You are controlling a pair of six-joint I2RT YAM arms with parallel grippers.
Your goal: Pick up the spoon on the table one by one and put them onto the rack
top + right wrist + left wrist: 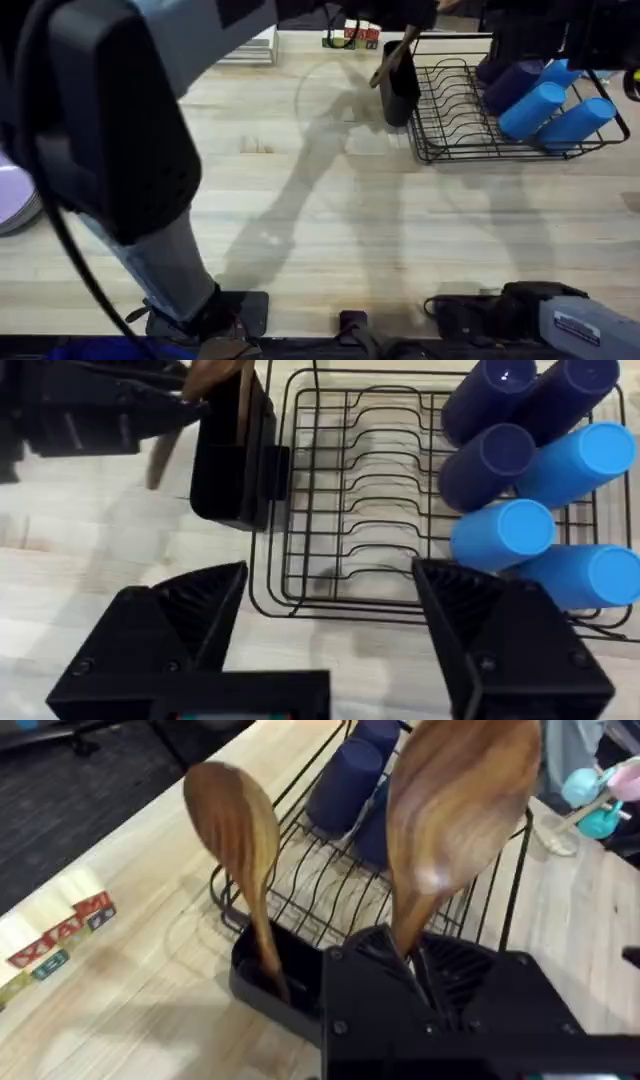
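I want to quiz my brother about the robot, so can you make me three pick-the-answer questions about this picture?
1. Where is the free spoon?
A. Flat on the table
B. Standing in the black caddy
C. Inside a cup

2. What colour are the cups?
A. Blue
B. Red
C. Yellow

3. What is the right gripper doing?
A. Squeezing a spoon
B. Squeezing a cup
C. Open, holding nothing

Answers:
1 B, its handle goes down into the caddy and its bowl points up.
2 A, some are light blue and some are dark blue.
3 C, its two fingers are spread wide with nothing between them.
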